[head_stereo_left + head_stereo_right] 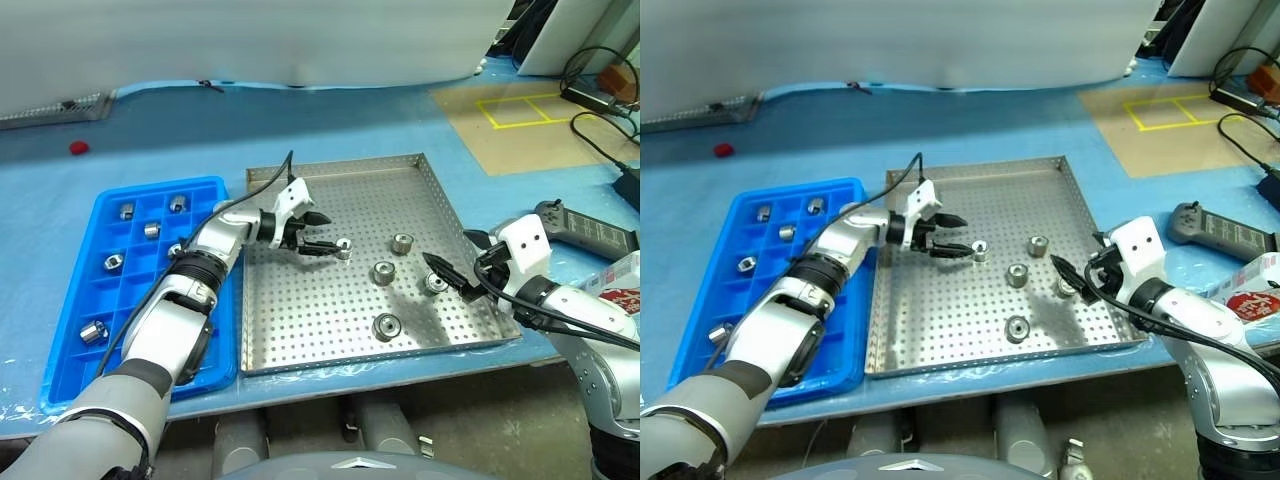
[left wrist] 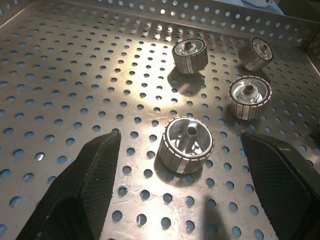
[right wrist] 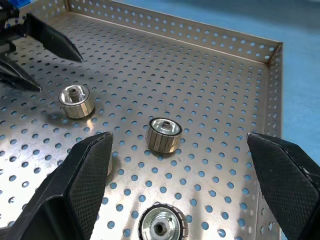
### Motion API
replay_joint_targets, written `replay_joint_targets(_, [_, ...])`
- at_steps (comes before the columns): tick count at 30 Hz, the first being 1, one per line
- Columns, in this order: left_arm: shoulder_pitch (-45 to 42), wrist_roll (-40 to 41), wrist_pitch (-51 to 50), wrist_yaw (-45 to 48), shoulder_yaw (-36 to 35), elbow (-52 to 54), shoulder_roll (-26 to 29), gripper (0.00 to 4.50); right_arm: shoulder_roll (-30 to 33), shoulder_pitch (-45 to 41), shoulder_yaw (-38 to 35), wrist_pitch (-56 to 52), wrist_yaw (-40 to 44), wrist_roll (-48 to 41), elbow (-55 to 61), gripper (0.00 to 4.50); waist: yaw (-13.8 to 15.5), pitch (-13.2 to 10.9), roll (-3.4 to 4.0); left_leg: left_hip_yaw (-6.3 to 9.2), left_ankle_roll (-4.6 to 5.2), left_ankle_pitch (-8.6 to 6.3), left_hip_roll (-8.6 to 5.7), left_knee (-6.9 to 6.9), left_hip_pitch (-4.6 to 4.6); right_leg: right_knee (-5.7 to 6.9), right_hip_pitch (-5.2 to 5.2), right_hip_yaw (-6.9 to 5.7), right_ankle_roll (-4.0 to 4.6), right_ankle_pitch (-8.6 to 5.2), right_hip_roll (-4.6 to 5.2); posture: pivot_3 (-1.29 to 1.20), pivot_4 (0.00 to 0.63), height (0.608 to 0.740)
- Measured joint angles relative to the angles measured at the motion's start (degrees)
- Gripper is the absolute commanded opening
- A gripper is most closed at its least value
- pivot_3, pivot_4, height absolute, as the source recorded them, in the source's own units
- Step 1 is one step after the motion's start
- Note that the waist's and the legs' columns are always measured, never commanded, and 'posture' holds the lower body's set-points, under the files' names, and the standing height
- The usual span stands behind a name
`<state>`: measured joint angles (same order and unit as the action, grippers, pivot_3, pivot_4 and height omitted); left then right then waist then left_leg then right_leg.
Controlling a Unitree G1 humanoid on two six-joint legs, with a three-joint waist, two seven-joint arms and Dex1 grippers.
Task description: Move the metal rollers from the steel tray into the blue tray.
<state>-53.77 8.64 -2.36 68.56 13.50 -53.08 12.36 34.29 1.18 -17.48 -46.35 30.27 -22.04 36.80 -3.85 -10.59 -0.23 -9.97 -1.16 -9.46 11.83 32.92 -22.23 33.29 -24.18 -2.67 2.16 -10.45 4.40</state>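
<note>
Steel tray point(image 1: 300, 345) holds five rollers; left gripper point(image 1: 318, 236), jaws apart, flanks one roller point(image 1: 344, 249). Right gripper point(image 1: 452, 276) gapes idle. Off-centre closing could roll it away.

The left pincer point(image 1: 322, 234) reaches over the steel tray point(image 1: 300, 320), one metal roller point(image 1: 344, 249) just past its tips. The blue tray point(image 1: 70, 340) lies to its left. Four metal rollers lie between it and the right pincer point(image 1: 452, 262).
</note>
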Motion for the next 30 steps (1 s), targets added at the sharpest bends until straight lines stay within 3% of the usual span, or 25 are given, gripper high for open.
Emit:
replay_joint_targets(6, [-1.5,-1.0,5.4,-1.5,-2.2,-4.3,-3.6,4.04,0.0,0.7,0.0,-0.5,-1.5,-0.7,0.3,4.50,-0.3,0.0,0.00,-0.01,0.23,-0.15,-0.02,0.03,-0.02,-0.13,0.10,0.01,0.22,0.13,0.02,-0.63,0.150,0.740])
replay_joint_targets(11, [-1.3,-8.5,13.5,-4.3,1.2,-9.3,-4.0,4.04,0.1,0.9,-0.3,-0.6,-2.6,-0.8,1.4,4.50,-1.2,0.1,0.06,-0.01,0.24,-0.18,-0.02,-0.01,-0.02,-0.20,0.11,0.01,0.00,0.00,0.00,-0.64,0.150,0.740])
replay_joint_targets(18, [-0.1,-9.9,15.4,-3.6,0.1,-11.5,-4.6,1.84,0.4,1.0,-0.7,-0.6,-3.3,-0.8,1.4,4.50,-1.8,0.2,0.13,0.00,0.26,-0.20,-0.02,0.03,0.13,-0.29,0.28,-0.01,-0.01,0.00,0.02,-0.62,0.150,0.740])
replay_joint_targets(19, [-0.1,-9.7,14.9,-3.6,-0.4,-11.6,-4.6,1.72,0.4,1.0,-0.7,-0.6,-3.3,-0.8,1.4,4.50,-1.8,0.2,0.13,0.00,0.26,-0.20,-0.01,0.05,0.13,-0.29,0.28,-0.01,-0.01,0.00,0.01,-0.60,0.150,0.740])
replay_joint_targets(26, [0.5,-2.4,7.1,-5.3,-10.0,-5.0,-1.8,1.73,0.4,-5.1,3.6,0.8,-2.1,-0.6,-2.6,4.50,-1.7,0.2,0.13,0.01,0.25,-0.19,0.02,0.10,0.14,-0.19,0.22,-0.03,0.07,0.05,0.02,-0.39,0.150,0.740])
replay_joint_targets(30, [4.2,-2.9,6.9,-17.0,-13.7,5.1,4.1,1.73,0.4,-12.6,9.9,4.0,1.3,0.2,-10.6,4.50,-1.1,0.2,0.15,0.04,0.21,-0.18,0.06,0.08,0.18,0.08,0.16,-0.08,0.36,0.22,0.02,-0.26,0.150,0.740])
